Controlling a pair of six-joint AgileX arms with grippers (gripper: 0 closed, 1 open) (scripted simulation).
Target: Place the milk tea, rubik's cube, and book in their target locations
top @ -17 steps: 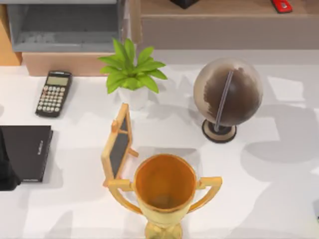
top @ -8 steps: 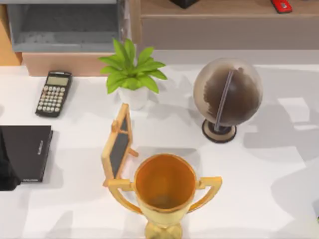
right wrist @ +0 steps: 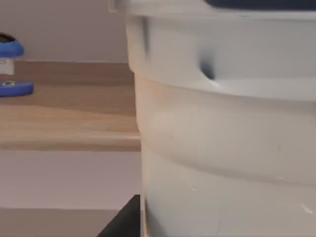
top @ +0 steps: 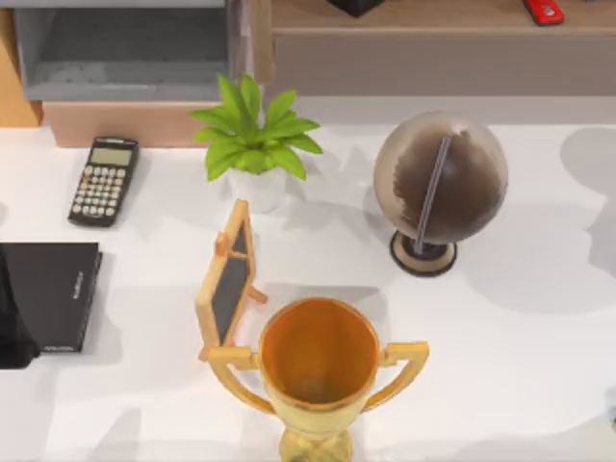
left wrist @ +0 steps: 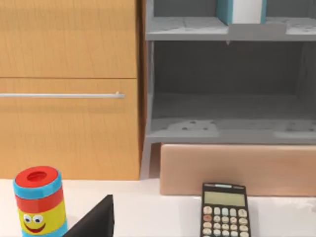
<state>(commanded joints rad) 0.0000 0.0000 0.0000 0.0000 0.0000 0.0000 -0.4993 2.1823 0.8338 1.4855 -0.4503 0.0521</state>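
At the tabletop's left edge in the top view, my left arm [top: 10,327] sits parked beside a flat black notebook [top: 53,294]. A dark wedge of the left tool [left wrist: 96,222] juts into the left wrist view, and I cannot tell whether that tool is open or closed. Beyond it stands a grey shelf unit [left wrist: 227,131] next to a wooden cabinet [left wrist: 69,89]. The book [left wrist: 240,11], light blue with white page edges, stands upright in the unit's upper compartment. Below the unit, a calculator [top: 104,180] lies on the tabletop, and a striped canister [left wrist: 38,202] with a smiling face and a red top stands near the cabinet.

Close against the right wrist camera hangs the milk tea [right wrist: 227,138], a pale cup with a dark lid at its upper rim; its contents are hidden. A dark wedge of the right tool [right wrist: 123,219] shows just beside the cup's base, and whether it grips the cup cannot be told. Behind the cup runs a wooden shelf [right wrist: 64,113].

Mid-tabletop, a white pot [top: 258,189] holds a leafy green plant [top: 254,130]. A globe [top: 440,178] stands to its right, a small easel chalkboard [top: 228,284] leans below the pot, and a gold trophy cup [top: 320,358] shows its gold interior.
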